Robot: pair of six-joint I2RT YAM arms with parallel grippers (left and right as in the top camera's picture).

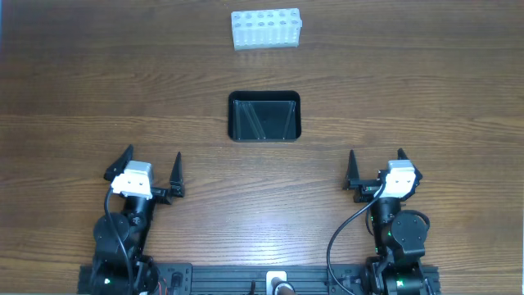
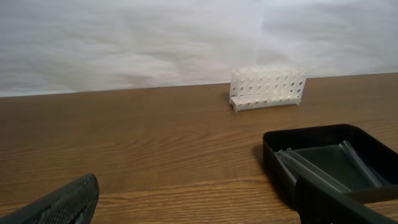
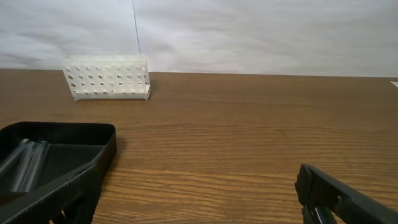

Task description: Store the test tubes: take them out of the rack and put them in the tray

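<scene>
A white test tube rack (image 1: 265,29) stands at the far middle of the wooden table; I see no tubes standing in it, also in the left wrist view (image 2: 268,88) and the right wrist view (image 3: 107,79). Nearer, a black tray (image 1: 236,131) holds clear test tubes (image 1: 260,121) lying flat, seen too in the left wrist view (image 2: 311,169) and right wrist view (image 3: 28,163). My left gripper (image 1: 150,170) rests open near the front left, empty. My right gripper (image 1: 376,168) rests open near the front right, empty. Both are well short of the tray.
Bare wooden tabletop (image 1: 426,90) surrounds the rack and tray. A white wall (image 2: 124,43) rises behind the table's far edge. A thin cable (image 3: 135,28) hangs down behind the rack.
</scene>
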